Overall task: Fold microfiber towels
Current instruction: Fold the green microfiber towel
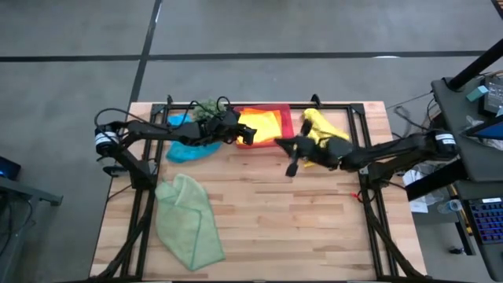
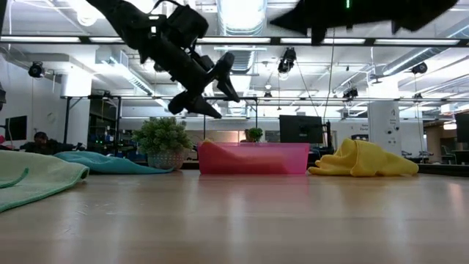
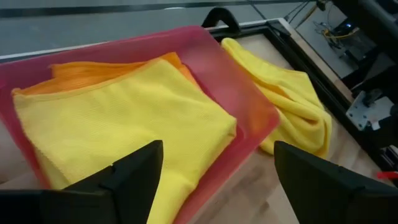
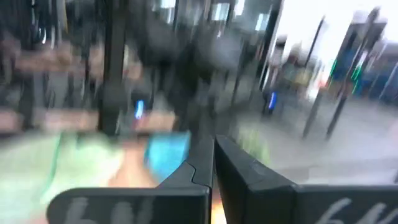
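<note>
- Wooden slatted worktop (image 1: 275, 212); grey floor, open workshop room behind.
- Light green towel (image 1: 189, 220) lies lengthwise toward the worktop's front edge.
- My left end effector (image 1: 248, 134) gapes empty over the pink tray (image 3: 239, 99); my right end effector (image 1: 291, 168) is clenched, empty.

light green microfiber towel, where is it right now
In the high view the light green microfiber towel lies crumpled on the wooden table's front-left part, close to the teal blue towel behind it.
</note>
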{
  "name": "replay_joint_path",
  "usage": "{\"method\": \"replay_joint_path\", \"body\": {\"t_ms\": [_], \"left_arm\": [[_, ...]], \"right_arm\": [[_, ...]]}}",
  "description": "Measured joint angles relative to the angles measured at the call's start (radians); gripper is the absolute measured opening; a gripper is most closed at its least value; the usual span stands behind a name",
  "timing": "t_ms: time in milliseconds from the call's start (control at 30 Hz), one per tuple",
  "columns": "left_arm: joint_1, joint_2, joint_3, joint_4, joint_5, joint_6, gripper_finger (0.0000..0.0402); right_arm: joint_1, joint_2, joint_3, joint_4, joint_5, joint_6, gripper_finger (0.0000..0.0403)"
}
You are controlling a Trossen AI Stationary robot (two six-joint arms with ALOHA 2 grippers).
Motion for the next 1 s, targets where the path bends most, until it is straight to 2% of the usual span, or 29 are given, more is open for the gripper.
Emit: {"method": "replay_joint_path", "body": {"t_ms": [67,200,300,400,500,633,800,900,1000], "left_arm": [[-0.008,-0.001,0.002,0.002,0.000,-0.001,0.0290],[-0.022,-0.003,-0.001,-0.001,0.007,-0.003,0.0290],[-0.038,-0.008,0.002,0.000,0.013,-0.004,0.0290],[-0.068,-0.027,0.003,-0.001,0.024,-0.004,0.0290],[-0.121,-0.059,-0.003,0.000,0.036,-0.004,0.0290],[-0.231,-0.088,-0.002,-0.006,0.048,-0.002,0.0290],[-0.393,-0.103,-0.003,-0.007,0.053,-0.030,0.0290],[-0.489,-0.103,-0.003,-0.046,0.059,-0.116,0.0290],[-0.578,-0.103,0.001,-0.179,0.091,-0.263,0.0290]], "right_arm": [[-0.001,-0.020,0.041,-0.001,0.014,-0.048,0.0008],[0.008,-0.028,0.056,-0.175,0.108,0.000,0.0008],[0.025,-0.011,0.048,-0.195,0.161,-0.019,0.0008],[0.041,-0.046,0.076,-0.169,0.211,-0.063,0.0008],[0.065,-0.064,0.085,-0.271,0.221,-0.043,0.0008],[0.123,-0.093,0.095,-0.505,0.205,0.054,0.0008],[0.193,-0.135,0.151,-0.892,0.192,0.300,0.0008],[0.228,-0.137,0.172,-1.102,0.081,0.449,0.0008],[0.264,-0.139,0.183,-1.199,-0.034,0.544,0.0008]]}}
